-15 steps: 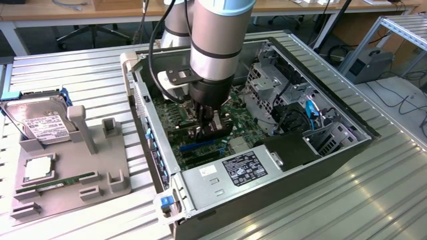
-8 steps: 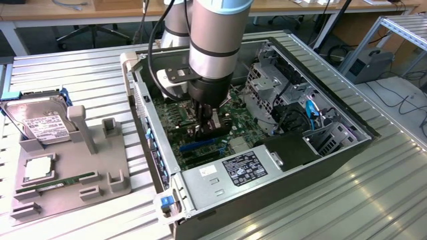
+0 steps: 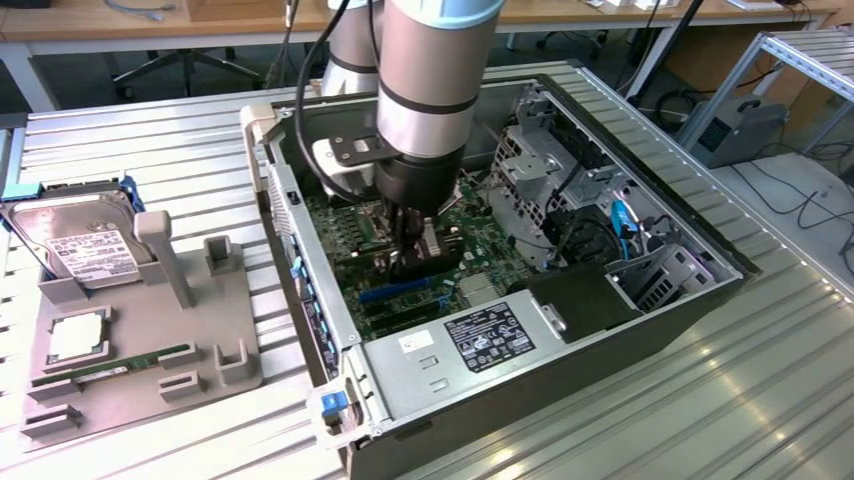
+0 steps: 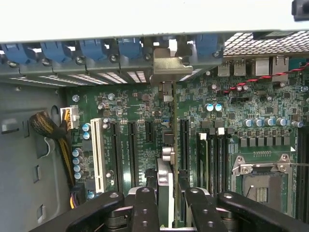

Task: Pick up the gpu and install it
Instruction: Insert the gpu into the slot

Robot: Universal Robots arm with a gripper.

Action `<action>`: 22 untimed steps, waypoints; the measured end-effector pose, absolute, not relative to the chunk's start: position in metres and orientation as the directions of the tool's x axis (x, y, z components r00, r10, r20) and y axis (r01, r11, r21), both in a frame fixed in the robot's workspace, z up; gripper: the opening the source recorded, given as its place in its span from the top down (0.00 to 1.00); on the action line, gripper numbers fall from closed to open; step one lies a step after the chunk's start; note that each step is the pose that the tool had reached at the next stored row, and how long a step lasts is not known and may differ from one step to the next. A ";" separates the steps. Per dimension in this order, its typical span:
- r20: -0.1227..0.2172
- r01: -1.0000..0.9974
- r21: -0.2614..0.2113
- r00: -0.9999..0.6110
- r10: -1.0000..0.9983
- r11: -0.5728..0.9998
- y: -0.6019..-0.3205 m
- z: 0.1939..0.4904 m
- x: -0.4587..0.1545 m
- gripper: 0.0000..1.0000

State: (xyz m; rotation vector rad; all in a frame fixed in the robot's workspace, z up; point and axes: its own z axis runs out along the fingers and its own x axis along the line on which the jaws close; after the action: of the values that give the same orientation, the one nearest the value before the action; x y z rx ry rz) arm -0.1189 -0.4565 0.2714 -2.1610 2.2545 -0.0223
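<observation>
The gpu (image 4: 165, 186) stands on edge between my fingers, a thin dark card running down over the green motherboard (image 4: 140, 104). Its silver bracket (image 4: 166, 67) sits against the rear slot openings of the case. My gripper (image 4: 169, 212) is shut on the card's upper edge, one black finger (image 4: 145, 208) on each side. In the exterior view my gripper (image 3: 408, 255) reaches down into the open computer case (image 3: 314, 300), with the dark gpu (image 3: 424, 258) low over the expansion slots. Whether the card's edge sits in a slot is hidden.
A grey holder tray (image 3: 200, 310) at the exterior view's left carries a hard drive (image 3: 87, 245), a processor (image 3: 78, 335) and a green RAM stick (image 3: 114, 368). Inside the case are the power supply (image 3: 487, 335), drive cage (image 3: 534, 170), a white slot (image 4: 98, 154) and the processor socket (image 4: 260, 179).
</observation>
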 end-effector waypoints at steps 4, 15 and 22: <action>-0.003 -0.999 -0.023 -0.042 -0.999 0.042 -0.456 0.271 -0.121 0.73; -0.003 -0.999 -0.023 -0.042 -0.999 0.042 -0.456 0.266 -0.125 0.73; -0.003 -0.999 -0.023 -0.042 -0.999 0.042 -0.456 0.262 -0.125 0.73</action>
State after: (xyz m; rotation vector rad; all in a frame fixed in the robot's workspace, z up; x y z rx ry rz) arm -0.1252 -0.4556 0.2621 -2.1614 2.2544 -0.0225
